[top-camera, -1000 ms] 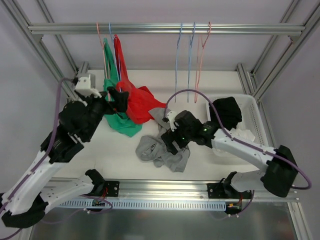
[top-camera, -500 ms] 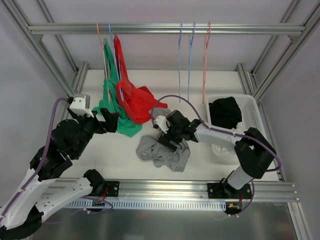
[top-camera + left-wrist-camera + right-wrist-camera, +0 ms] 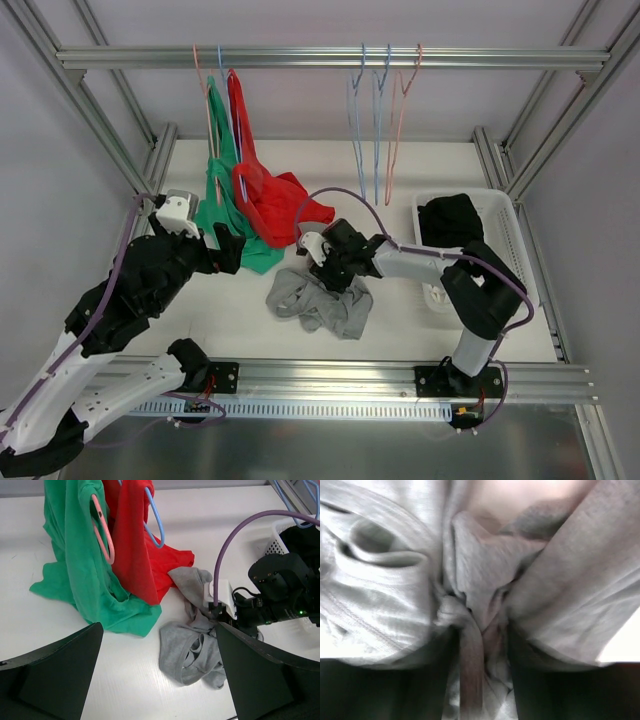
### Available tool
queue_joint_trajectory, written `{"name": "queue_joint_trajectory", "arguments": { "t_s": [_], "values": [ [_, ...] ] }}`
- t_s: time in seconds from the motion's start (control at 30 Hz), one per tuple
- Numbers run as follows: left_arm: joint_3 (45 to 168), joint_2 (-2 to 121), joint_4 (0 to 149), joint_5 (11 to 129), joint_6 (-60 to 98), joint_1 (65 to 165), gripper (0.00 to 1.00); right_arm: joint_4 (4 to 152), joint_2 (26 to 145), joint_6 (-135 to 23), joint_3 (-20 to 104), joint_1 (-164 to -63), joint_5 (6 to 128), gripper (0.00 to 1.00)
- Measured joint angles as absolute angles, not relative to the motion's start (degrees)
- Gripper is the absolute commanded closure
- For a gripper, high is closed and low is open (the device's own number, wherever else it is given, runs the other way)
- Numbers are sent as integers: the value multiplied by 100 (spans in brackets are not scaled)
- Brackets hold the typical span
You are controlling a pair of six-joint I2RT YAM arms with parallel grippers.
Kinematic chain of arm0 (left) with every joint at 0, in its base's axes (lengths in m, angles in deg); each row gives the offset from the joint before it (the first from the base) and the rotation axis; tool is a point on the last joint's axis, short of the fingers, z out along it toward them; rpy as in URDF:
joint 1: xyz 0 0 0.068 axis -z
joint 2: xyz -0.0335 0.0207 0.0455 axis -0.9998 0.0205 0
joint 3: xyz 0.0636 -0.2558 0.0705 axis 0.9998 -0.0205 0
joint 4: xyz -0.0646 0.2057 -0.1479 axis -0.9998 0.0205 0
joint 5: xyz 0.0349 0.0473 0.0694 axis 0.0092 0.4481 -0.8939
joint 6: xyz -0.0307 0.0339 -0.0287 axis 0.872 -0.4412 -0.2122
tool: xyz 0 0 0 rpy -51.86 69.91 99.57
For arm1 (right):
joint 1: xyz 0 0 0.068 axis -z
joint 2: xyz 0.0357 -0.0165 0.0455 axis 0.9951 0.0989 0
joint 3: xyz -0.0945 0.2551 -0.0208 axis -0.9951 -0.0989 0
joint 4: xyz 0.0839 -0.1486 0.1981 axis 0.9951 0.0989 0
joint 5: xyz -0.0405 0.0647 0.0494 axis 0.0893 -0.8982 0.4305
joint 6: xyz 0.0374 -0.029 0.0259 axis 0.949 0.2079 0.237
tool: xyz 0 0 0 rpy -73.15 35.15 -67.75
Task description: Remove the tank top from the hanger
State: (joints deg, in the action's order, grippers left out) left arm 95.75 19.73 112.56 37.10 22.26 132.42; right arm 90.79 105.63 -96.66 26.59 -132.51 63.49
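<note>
Right tool tight on tank top

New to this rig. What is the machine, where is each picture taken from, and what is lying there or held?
Two arms are bolted at the near edge of the table, each ending in a two-finger claw. One picture looks down from above; two come from wrist cameras. A green tank top on a pink hanger and a red tank top on a blue hanger hang from the rail, beside empty hangers. A grey garment lies on the table; a white basket holds a black garment. The left claw is open, near the green tank top; the right claw pinches the grey garment.
</note>
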Motion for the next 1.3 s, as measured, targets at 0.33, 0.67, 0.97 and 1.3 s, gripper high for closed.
{"name": "queue_joint_trajectory", "arguments": {
  "t_s": [0.33, 0.67, 0.97, 1.3],
  "values": [
    [9564, 1453, 11439, 3850, 2059, 13242, 1, 9348, 8928, -8770, 1538, -14250, 6511, 100],
    [8950, 1046, 11610, 3404, 2033, 13242, 2, 10456, 4985, -7887, 1634, -14228, 7490, 100],
    [8923, 952, 11614, 3264, 2035, 13242, 1, 12900, 3958, -7369, 3721, -14217, 9627, 100],
    [8923, 867, 11610, 3264, 2038, 13242, 1, 14220, 4659, -7306, 4475, -13458, 12045, 100]
  ]
}}
